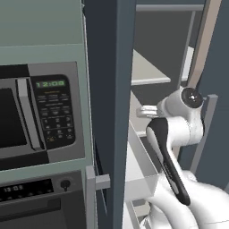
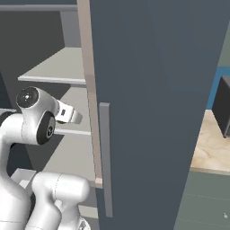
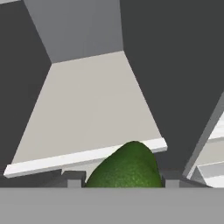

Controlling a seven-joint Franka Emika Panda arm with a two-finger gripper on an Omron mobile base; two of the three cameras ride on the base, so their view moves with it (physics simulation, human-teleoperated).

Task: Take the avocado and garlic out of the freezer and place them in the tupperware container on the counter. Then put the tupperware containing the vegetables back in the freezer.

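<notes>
In the hand view the dark green avocado (image 3: pixel 127 168) sits between my gripper's (image 3: pixel 123 181) two finger tips, in front of the edge of a pale freezer shelf (image 3: pixel 87 109). The jaws touch both of its sides, shut on it. In the left base view my arm reaches past the open door into the freezer (image 1: pixel 150 71), and my hand (image 2: pixel 67 114) shows at shelf height in the right base view. The garlic and the tupperware container are out of view. A strip of the beige counter (image 2: pixel 215 148) lies to the right of the freezer door (image 2: pixel 152 112).
The microwave (image 1: pixel 40 116) and oven (image 1: pixel 36 197) are built in left of the freezer. A white door bin (image 1: pixel 143 174) sits close beside my arm. The door's long grey handle (image 2: pixel 104 157) hangs just right of the arm. A dark box (image 2: pixel 222 108) stands on the counter.
</notes>
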